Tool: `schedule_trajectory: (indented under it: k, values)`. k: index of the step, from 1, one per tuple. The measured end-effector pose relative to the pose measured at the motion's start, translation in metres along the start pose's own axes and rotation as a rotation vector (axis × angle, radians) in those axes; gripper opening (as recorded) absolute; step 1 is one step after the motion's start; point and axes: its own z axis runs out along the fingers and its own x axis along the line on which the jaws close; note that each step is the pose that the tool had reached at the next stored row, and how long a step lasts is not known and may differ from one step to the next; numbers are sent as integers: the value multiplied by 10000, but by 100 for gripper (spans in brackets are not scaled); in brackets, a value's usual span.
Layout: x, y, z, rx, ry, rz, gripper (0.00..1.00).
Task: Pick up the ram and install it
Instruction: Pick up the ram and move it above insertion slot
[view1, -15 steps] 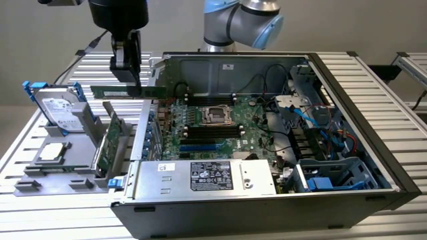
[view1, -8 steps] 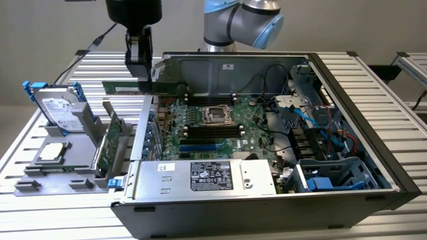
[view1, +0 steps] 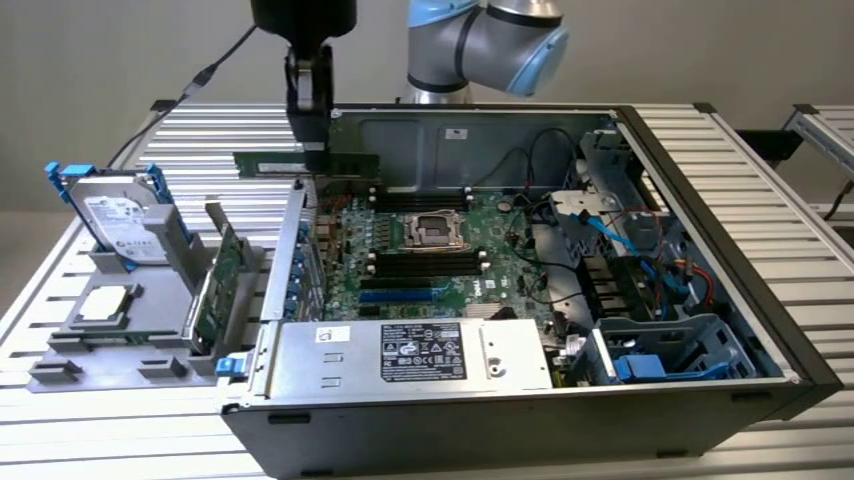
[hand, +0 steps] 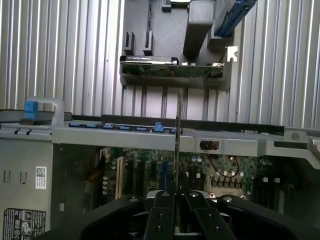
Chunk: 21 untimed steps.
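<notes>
The ram (view1: 274, 164), a long thin green strip with a small white label, hangs level in the air. It is above the side wall of the open computer case (view1: 727, 240), on the exterior view's left near the back corner. The gripper (view1: 314, 150) reaches straight down onto it. Its two black fingers are drawn almost together and pinch the strip near its middle, so I have the ram firmly in hand.

In my wrist view the ram (hand: 178, 130) appears edge-on, as a thin line running out from between the fingers (hand: 162, 220). It crosses over the case's metal rim (hand: 150, 134).

Below the ram, and clear of it, the green motherboard (view1: 400, 285) lies on the floor of the case. Its square CPU socket (view1: 434, 230) sits between two banks of long black memory slots (view1: 424, 262). At the near side of the case is a silver power supply (view1: 414, 350) with a black label. Blue cables (view1: 627, 240) run along the exterior view's right.

Outside the case, on the exterior view's left, a gray fixture (view1: 80, 345) rests on the slatted metal table (view1: 200, 132). It holds three things:
- an upright hard drive (view1: 120, 220)
- a processor chip (view1: 107, 305) lying flat
- a wider green expansion card (view1: 220, 285) standing on edge

The robot arm's blue and silver joint (view1: 487, 40) rises behind the case.
</notes>
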Motion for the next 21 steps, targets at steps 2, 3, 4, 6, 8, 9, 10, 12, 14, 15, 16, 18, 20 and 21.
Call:
schedule_trajectory:
  k: [2, 3, 4, 6, 8, 9, 10, 12, 14, 15, 16, 18, 20, 21]
  values:
    - [-14, -72, -21, -1, 1, 1, 14]
    - [-21, -109, -31, 0, 0, 1, 14]
    - [-27, -152, -43, -1, 1, 0, 14]
    - [-37, -228, -59, 0, 1, 1, 14]
    - [-41, -304, -65, 8, 1, 2, 14]
    - [-42, -341, -68, 15, 1, 1, 14]
    - [-43, -376, -70, 22, 1, 2, 14]
    - [-49, -446, -75, 65, 3, 6, 14]
    - [-64, -517, -77, 130, 6, 9, 14]
    - [-76, -554, -77, 171, 9, 11, 14]
    - [-89, -586, -76, 208, 11, 15, 14]
    - [-125, -657, -67, 248, 12, 17, 14]
    - [-165, -741, -51, 258, 16, 17, 14]
    - [-185, -784, -42, 260, 20, 17, 14]
